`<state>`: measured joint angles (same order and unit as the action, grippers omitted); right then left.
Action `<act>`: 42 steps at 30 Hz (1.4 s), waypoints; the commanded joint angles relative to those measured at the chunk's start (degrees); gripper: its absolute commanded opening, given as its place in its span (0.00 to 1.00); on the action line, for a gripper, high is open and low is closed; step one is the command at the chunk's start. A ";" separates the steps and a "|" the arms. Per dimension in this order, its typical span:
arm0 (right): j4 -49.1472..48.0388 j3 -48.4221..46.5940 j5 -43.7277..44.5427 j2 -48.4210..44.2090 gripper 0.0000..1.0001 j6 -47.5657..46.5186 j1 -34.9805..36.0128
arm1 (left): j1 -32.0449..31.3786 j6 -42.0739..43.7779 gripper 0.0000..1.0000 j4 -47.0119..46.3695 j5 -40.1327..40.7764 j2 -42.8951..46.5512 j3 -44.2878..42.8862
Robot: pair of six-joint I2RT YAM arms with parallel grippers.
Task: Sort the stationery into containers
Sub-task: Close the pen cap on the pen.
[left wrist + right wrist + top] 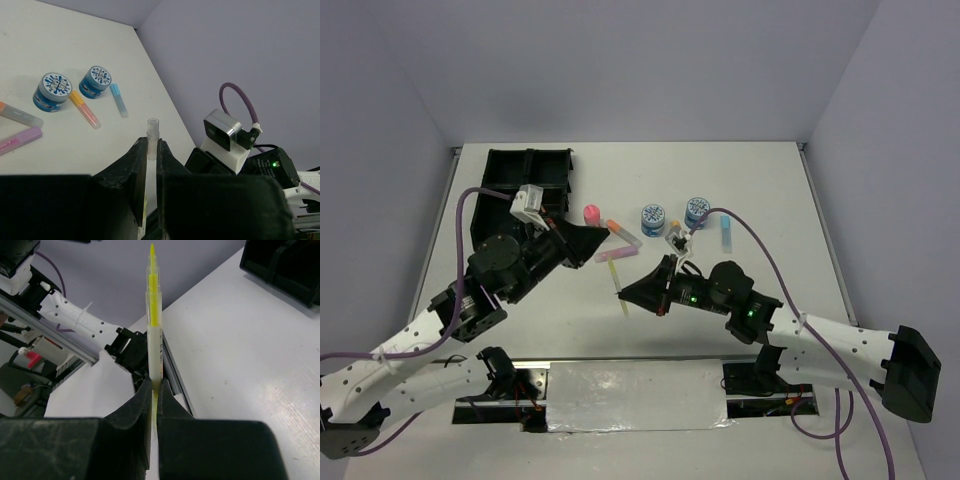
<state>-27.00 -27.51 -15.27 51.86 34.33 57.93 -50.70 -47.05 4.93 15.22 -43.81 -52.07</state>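
My right gripper [155,385] is shut on a thin yellow-green pen [154,315], whose bare tip points away from the jaws. From above, the pen [619,288] hangs over the table's middle at the right gripper [624,291]. My left gripper [151,145] is shut on a short clear pen cap [152,131], and from above it [601,244] sits just up-left of the pen. On the table lie two blue-patterned tins [653,217] [697,210], a pink-capped tube [591,213], a pink marker [617,255], an orange marker [623,233] and a light-blue marker [727,233]. The black divided tray [525,175] stands at the back left.
Another orange marker [85,110] lies between the tins and partly under the right arm's wrist. The walls close in behind and on both sides of the white table [770,180]. A metal rail [630,395] runs along the near edge between the arm bases.
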 commanded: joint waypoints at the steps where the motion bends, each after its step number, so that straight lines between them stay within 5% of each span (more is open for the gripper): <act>1: 0.28 -3.78 2.43 -0.97 0.00 -3.21 0.43 | 0.34 -1.47 0.00 -4.05 -2.39 -0.31 0.66; 42: 2.83 -4.31 7.01 -2.64 0.00 -5.23 -0.45 | 0.34 -3.75 0.00 -7.04 -3.01 -1.63 2.77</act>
<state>-23.86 -28.95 -9.39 49.82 30.13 57.82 -50.54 -49.91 1.72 13.13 -45.45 -49.34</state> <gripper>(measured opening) 0.035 0.212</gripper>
